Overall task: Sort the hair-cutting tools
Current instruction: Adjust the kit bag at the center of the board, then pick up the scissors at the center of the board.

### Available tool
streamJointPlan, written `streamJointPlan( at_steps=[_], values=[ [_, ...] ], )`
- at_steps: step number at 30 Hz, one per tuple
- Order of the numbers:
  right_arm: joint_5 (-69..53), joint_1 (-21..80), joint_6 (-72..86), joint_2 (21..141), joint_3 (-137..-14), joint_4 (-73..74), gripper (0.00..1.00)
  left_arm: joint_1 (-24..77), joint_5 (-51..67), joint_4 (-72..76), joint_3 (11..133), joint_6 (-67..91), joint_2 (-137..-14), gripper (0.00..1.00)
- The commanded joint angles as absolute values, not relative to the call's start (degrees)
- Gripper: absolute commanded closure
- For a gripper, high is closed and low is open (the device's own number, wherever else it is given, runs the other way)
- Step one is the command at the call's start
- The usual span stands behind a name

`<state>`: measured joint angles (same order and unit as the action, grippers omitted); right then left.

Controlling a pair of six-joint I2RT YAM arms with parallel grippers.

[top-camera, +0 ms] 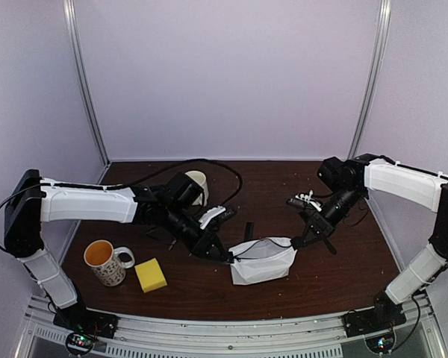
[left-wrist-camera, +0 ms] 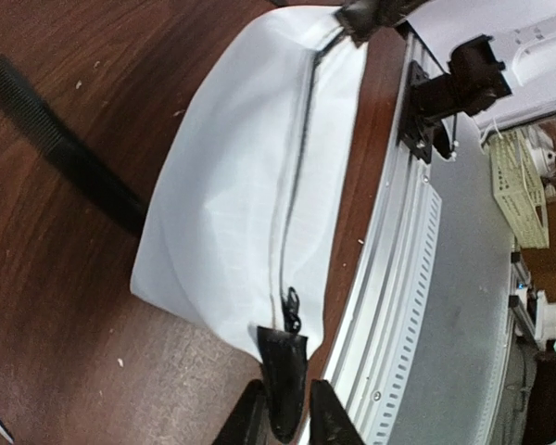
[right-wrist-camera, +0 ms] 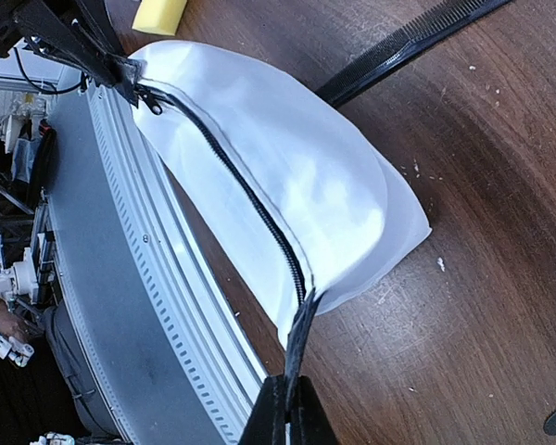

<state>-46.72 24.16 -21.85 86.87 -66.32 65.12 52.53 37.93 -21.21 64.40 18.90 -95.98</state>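
Pouch pulled taut between both arms, its closed zip on top

Right jaws clenched on the black end strip (right-wrist-camera: 301,324) of the white fabric zip pouch (right-wrist-camera: 287,167); left jaws straddle the black tab (left-wrist-camera: 283,371) by the zip pull at the opposite end, gripping or letting go I cannot tell; this likely steadies the zip for opening; a slim flat black plastic comb (left-wrist-camera: 65,148) lies on the dark wooden worktop (right-wrist-camera: 482,306), one end meeting the pouch's far edge.

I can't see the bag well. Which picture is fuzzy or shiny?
Top view: small and soft, and the pouch glows white with little detail. Left wrist: the pouch is somewhat blurred, with soft shadows in its folds. Right wrist: the table has a pale sheen, and the comb teeth look crisp.
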Motion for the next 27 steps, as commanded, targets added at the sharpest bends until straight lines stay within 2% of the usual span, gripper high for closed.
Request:
streamJointPlan(
  at_steps=[1, 5, 11, 18, 22, 27],
  values=[
    [-45.37, 23.39, -20.28, 89.22, -69.45, 65.55, 1.0, 52.21, 32.52, -26.09, 67.74, 14.32, -93.71, 0.73],
    [-46.72, 21.65, -20.17, 90.04, -69.95, 65.37, 1.0, 51.44, 24.83, -33.34, 71.13, 10.78, -92.85, 0.59],
    [-47.35, 21.62, -20.43, 90.62, -70.14, 64.86, 0.97, 48.87, 1.66, -39.31, 75.65, 13.09, -97.44, 0.55],
    [-48.09, 21.6, -20.52, 90.32, -70.18, 64.76, 0.97, 47.21, -5.11, -41.65, 83.0, 11.93, -108.36, 0.49],
    [-48.12, 21.62, -20.65, 89.43, -69.7, 64.48, 0.97, 47.13, -4.85, -42.1, 86.04, 11.13, -113.34, 0.45],
    [-48.38, 21.6, -20.99, 88.75, -69.42, 64.23, 0.96, 46.53, -3.94, -41.82, 89.3, 11.5, -118.46, 0.48]
  ],
)
